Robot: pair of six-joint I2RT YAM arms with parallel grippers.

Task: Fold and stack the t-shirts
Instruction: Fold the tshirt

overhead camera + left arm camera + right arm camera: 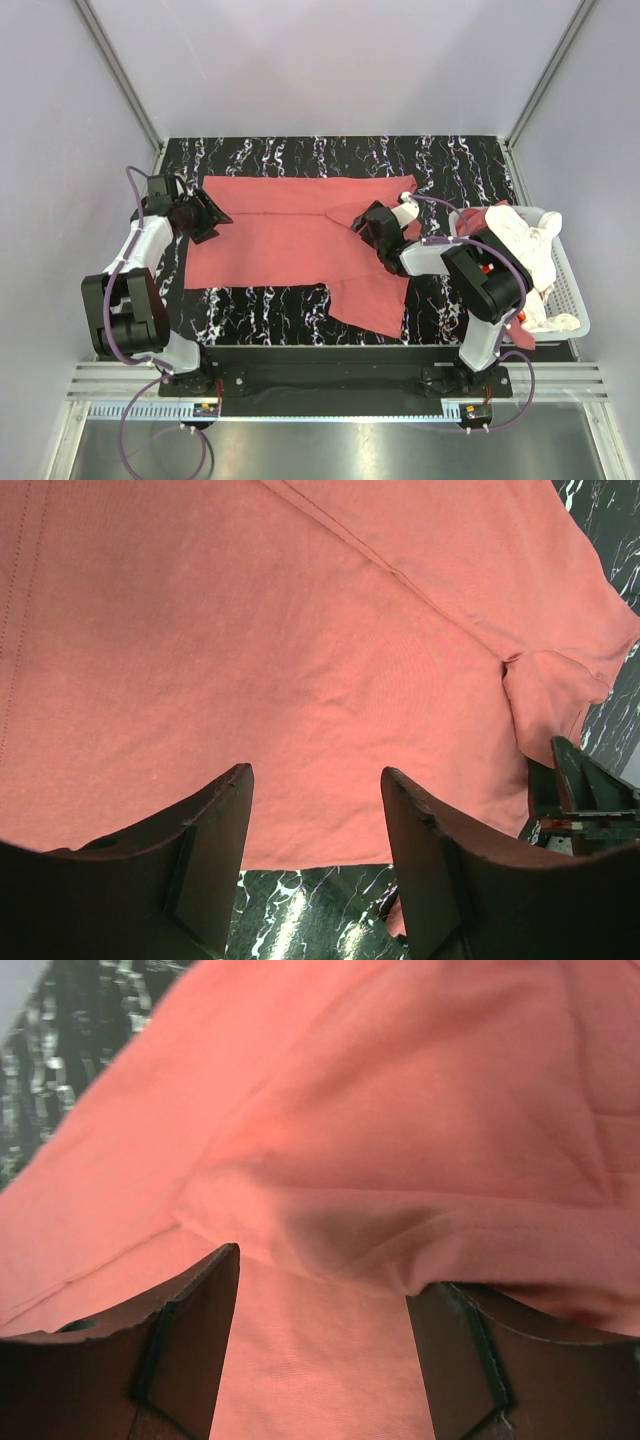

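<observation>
Closest to the near edge of the black marbled counter (250,302), right of its middle, one flap of the salmon-pink t-shirt (280,240) is spread towards that edge, with a strip of bare counter left in front of it. The rest of the shirt is laid flat across the middle of the counter, reaching from near the left edge to right of centre, and a band of bare counter is left between it and the far edge. The left gripper (213,216) (315,780) is held over the shirt's left border; its fingers (215,850) are seen well apart above smooth cloth, with nothing between them. The right gripper (363,226) (322,1280) is set over the shirt right of centre, where a sleeve is folded in; its fingers (190,1340) are likewise spread, and a raised fold of pink cloth is seen just beyond their tips, not pinched. At the right edge, a white slatted basket (572,290) is placed, and a crumpled cream t-shirt (525,240) is heaped in it.
</observation>
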